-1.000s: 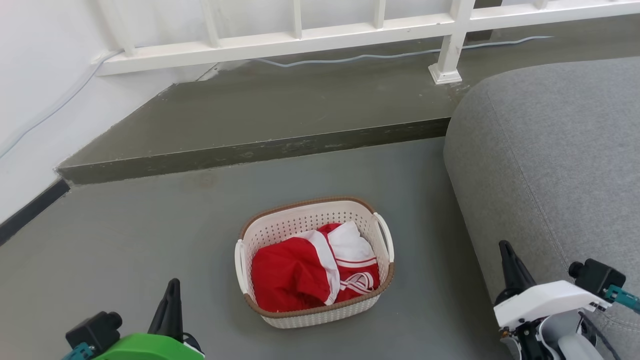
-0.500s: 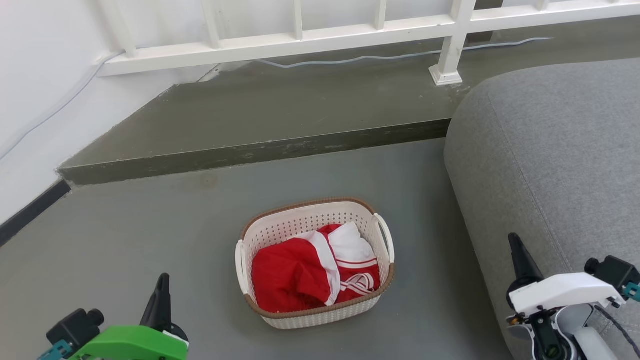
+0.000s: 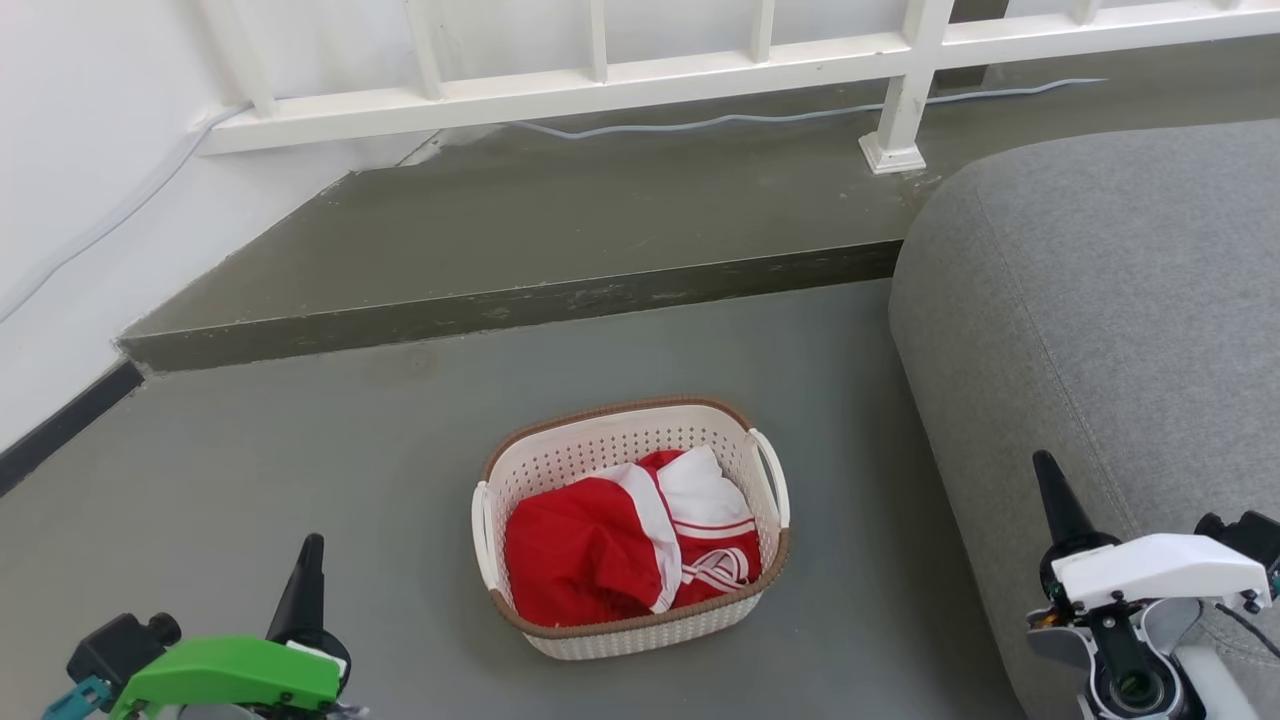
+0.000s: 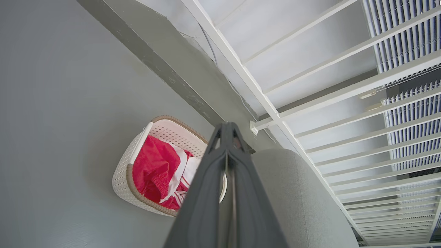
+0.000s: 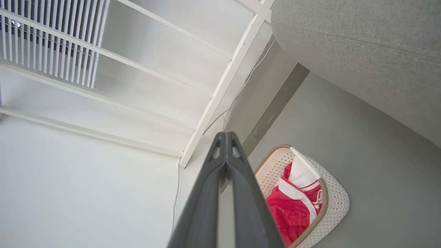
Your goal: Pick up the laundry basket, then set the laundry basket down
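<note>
The small cream-white perforated plastic laundry basket [image 3: 640, 632] with a brown woven-look rim was set on the grey floor [image 3: 250, 470], well apart from both grippers; open floor was seen around it, with the grey fabric sofa [image 3: 1100, 300] edge near its right side; the left gripper [image 3: 312, 548] and the right gripper [image 3: 1048, 470] were held with fingers pressed together.

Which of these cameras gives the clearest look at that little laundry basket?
The head view: the laundry basket shows whole, with its rim, both handles and the red garment inside. In the left wrist view the left gripper hides one side of it; in the right wrist view the right gripper covers part.
</note>
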You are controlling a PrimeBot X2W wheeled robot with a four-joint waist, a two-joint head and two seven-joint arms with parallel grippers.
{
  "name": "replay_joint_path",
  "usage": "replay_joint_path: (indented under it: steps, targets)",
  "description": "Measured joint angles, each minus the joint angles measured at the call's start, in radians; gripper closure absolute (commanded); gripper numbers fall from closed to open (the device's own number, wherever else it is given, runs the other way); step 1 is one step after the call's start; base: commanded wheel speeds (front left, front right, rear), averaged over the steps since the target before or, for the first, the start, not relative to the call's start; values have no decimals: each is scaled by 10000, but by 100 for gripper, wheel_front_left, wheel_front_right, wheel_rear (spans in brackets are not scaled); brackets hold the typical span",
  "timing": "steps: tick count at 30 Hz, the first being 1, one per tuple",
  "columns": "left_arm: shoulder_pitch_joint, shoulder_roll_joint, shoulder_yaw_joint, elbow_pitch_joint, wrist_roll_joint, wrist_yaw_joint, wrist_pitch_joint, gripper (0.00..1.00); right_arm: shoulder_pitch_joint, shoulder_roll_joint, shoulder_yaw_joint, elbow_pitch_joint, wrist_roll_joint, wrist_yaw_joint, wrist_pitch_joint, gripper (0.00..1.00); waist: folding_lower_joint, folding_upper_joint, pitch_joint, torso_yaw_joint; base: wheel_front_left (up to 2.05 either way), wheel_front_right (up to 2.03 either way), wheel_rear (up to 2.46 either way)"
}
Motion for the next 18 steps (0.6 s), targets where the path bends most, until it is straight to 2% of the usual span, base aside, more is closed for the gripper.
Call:
replay_joint_path:
  steps: [18]
  targets:
    - [-370, 42, 420, 286, -2211, -314, 451, 100, -286, 86, -646, 98, 2100, 374, 508, 100, 0, 0, -43, 22, 0, 0, 0]
